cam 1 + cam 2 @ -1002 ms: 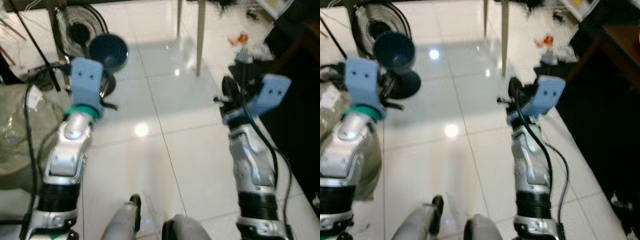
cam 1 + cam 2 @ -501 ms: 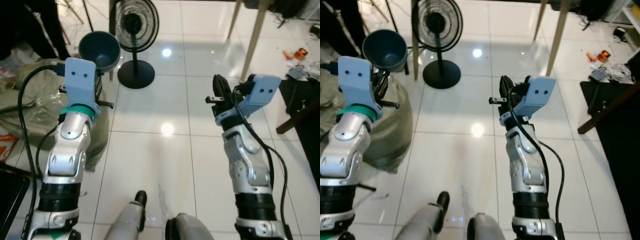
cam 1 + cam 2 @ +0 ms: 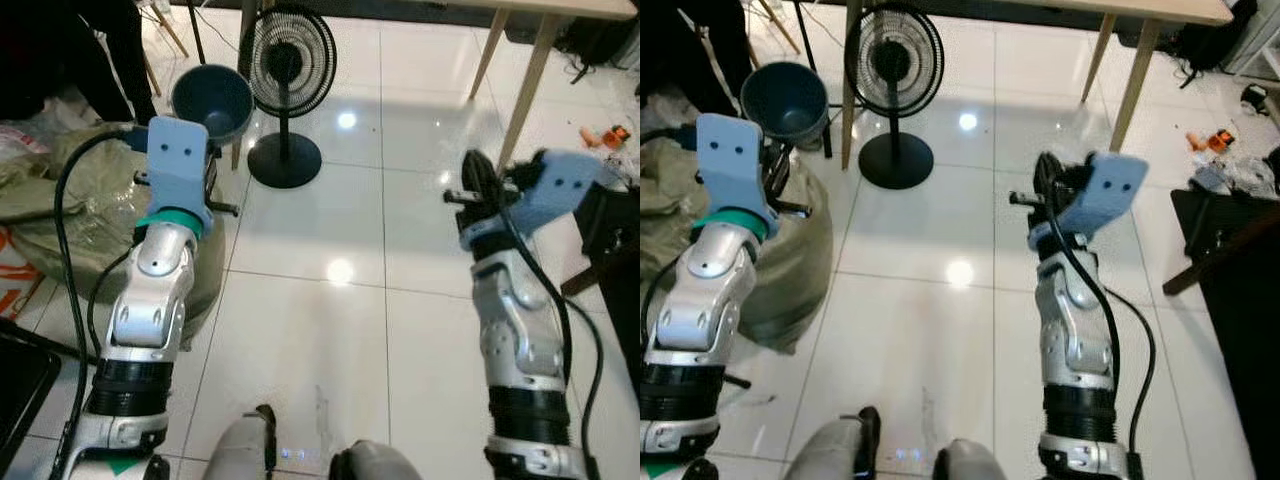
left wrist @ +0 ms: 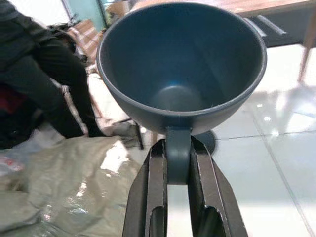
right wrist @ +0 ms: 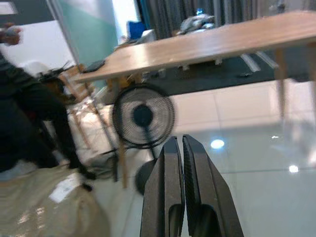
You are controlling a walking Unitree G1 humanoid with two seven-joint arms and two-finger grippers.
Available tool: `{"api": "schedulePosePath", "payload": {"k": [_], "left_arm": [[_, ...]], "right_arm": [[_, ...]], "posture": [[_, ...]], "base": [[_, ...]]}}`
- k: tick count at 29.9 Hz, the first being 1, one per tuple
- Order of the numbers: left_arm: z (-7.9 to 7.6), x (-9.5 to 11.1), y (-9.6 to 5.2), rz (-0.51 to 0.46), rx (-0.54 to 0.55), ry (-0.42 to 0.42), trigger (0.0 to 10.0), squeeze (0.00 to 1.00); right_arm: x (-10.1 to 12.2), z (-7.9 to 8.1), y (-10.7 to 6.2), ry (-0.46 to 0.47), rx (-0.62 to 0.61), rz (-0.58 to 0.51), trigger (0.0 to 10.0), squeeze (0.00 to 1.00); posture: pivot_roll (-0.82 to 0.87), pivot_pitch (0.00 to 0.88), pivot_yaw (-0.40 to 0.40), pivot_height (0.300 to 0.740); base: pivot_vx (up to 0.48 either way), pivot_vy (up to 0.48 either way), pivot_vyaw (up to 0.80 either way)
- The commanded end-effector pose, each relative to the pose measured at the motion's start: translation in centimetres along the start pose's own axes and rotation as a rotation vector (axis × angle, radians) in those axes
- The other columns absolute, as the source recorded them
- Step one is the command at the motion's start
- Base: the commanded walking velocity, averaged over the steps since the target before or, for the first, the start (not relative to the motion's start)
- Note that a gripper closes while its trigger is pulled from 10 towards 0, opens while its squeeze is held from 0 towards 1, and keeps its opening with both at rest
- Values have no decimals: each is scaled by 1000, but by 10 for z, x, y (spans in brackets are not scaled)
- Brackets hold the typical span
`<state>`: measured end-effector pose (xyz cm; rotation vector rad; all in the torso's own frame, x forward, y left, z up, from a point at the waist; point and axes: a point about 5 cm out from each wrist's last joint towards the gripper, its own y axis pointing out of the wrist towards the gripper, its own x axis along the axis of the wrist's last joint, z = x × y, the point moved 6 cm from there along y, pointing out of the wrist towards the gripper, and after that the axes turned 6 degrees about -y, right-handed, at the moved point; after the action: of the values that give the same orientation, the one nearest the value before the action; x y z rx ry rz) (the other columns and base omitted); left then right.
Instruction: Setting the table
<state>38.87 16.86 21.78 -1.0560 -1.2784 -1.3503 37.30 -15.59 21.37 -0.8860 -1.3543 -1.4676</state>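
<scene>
A long wooden tabletop (image 5: 207,44) stands ahead across the glossy tiled floor (image 3: 330,330), with a pedestal fan (image 3: 287,75) at its near edge and a crumpled sack (image 3: 790,250) off to the robot's left. The table setting looks barely begun: the robot is some way short of the table, and no dishes can be made out on it. The left end effector (image 4: 177,165) is clenched on the handle of a dark blue cup (image 4: 180,64), carried upright and empty. The right end effector (image 5: 182,163) is raised, fingers pressed together, grasping nothing.
</scene>
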Motion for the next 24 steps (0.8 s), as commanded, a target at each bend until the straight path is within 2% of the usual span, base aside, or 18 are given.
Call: {"api": "schedulePosePath", "payload": {"k": [1, 10, 12, 13, 14, 16, 17, 18, 20, 21, 23, 24], "left_arm": [[-7, 0, 0, -2, -18, -13, 10000, 0], [-8, -1, 1, -5, -23, -12, 10000, 0], [-9, -3, 1, -3, -30, -6, 10000, 0], [-11, -4, 1, -4, -43, 7, 10000, 0], [-11, -4, 1, -4, -43, 7, 10000, 0], [-15, -9, 3, -3, -80, 25, 10000, 0], [-15, -9, 3, -3, -80, 25, 10000, 0], [-17, -11, 5, -4, -94, 23, 10000, 0], [-17, -11, 5, -4, -94, 23, 10000, 0], [-18, -11, 7, -9, -106, 16, 10000, 0], [-18, -11, 7, -9, -106, 16, 10000, 0], [-19, -10, 10, -12, -113, 11, 10000, 0]], "right_arm": [[-4, -13, -4, -9, -39, 14, 10000, 0], [-3, -18, -4, -20, -60, 9, 10000, 0], [-1, -23, -3, -54, -77, 7, 10000, 0], [1, -29, -2, -110, -97, 8, 10000, 0], [1, -29, -2, -110, -97, 8, 10000, 0], [9, -46, -1, -214, -155, -5, 10000, 0], [9, -46, -1, -214, -155, -5, 10000, 0], [13, -55, -2, -264, -181, -1, 10000, 0], [13, -55, -2, -264, -181, -1, 10000, 0], [16, -64, -4, -303, -199, -2, 10000, 0], [16, -64, -4, -303, -199, -2, 10000, 0], [20, -72, -6, -333, -212, -1, 10000, 0]], "posture": [[46, 92, 23, 740], [49, 85, 23, 740], [48, 82, 24, 740], [47, 80, 24, 740], [47, 80, 24, 740], [36, 74, 25, 740], [36, 74, 25, 740], [33, 69, 27, 740], [33, 69, 27, 740], [28, 67, 28, 740], [28, 67, 28, 740], [22, 65, 31, 740]], "base": [[458, 0, 0], [458, 0, 0], [458, 0, 0], [454, 0, 0], [454, 0, 0], [458, 0, 0], [458, 0, 0], [458, 0, 0], [458, 0, 0], [458, 0, 0], [458, 0, 0], [458, 0, 0]]}}
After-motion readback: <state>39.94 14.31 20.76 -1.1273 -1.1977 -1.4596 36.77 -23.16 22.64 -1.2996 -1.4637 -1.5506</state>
